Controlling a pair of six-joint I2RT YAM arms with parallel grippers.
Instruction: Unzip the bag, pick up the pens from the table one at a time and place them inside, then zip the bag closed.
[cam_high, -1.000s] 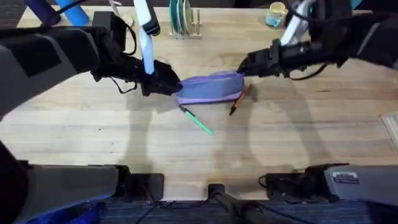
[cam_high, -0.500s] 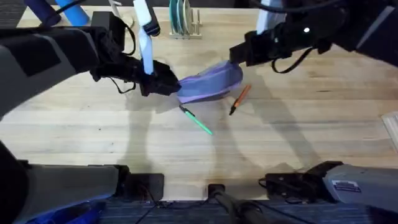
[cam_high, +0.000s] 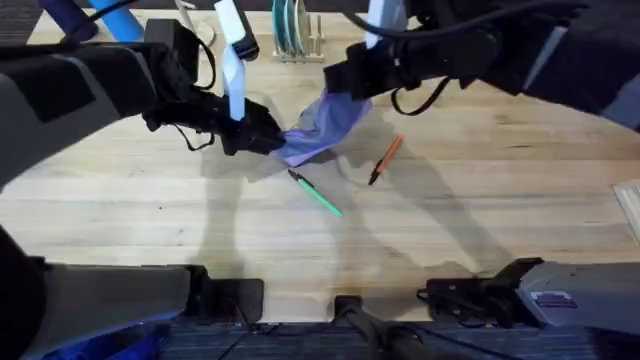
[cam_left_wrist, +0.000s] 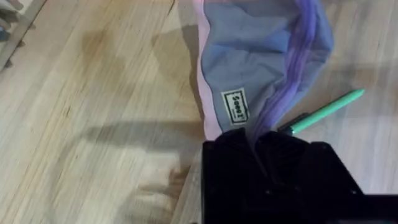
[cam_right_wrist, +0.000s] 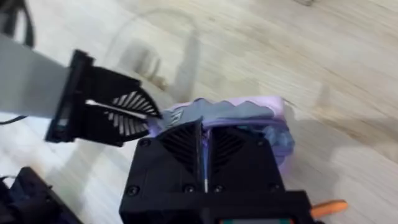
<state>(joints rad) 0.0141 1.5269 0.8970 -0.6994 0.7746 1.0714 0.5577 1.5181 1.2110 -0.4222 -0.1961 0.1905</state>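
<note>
Lavender bag (cam_high: 322, 128) w/ grey-blue panel, bunched & lifted, both ends pinched by left gripper (cam_high: 272, 140) & right gripper (cam_high: 345, 85).

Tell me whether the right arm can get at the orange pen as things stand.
Probably not yet: the right gripper is shut on the pouch, lifting one end. The orange pen lies bare on the table with nothing over it, so the way looks free once it lets go.

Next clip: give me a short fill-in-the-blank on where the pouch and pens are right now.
1. The left gripper and right gripper both clamp the ____ pencil pouch.
2. The green pen and orange pen lie on the ____.
3. The pen nearer the arms' bases is ____.

Missing: purple; table; green
</note>
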